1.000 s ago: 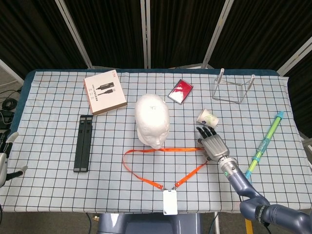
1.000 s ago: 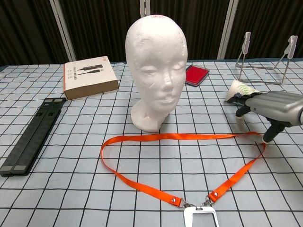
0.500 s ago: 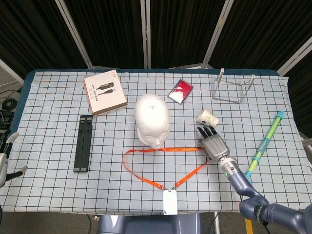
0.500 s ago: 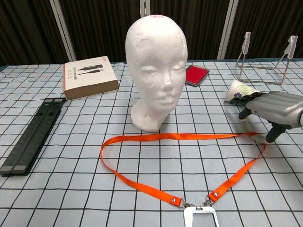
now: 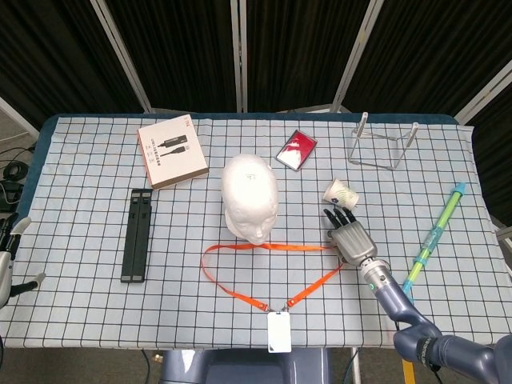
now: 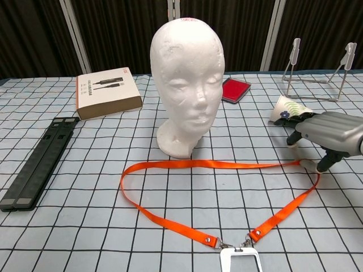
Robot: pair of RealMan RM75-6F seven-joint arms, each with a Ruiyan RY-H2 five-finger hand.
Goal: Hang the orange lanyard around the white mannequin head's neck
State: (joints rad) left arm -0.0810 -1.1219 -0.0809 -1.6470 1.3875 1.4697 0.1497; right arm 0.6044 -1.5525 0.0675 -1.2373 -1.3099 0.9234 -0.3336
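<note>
The orange lanyard's point(image 6: 227, 195) far bend is lying between the right hand's point(image 6: 329, 134) downturned, closing fingertips point(image 6: 323, 165); checked tablecloth point(image 5: 88, 280) is backing onto dark curtains point(image 5: 296, 48).

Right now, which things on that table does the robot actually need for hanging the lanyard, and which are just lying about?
Needed:
orange lanyard
white mannequin head
right robot hand

Lying about:
brown box
black folded stand
red case
paper cup
wire rack
blue-green pen

The right hand point(image 5: 350, 238) was silver-grey metal with black fingers point(image 5: 337, 216). Its wrist carried a small green light — the forearm behind was dark blue-grey.
</note>
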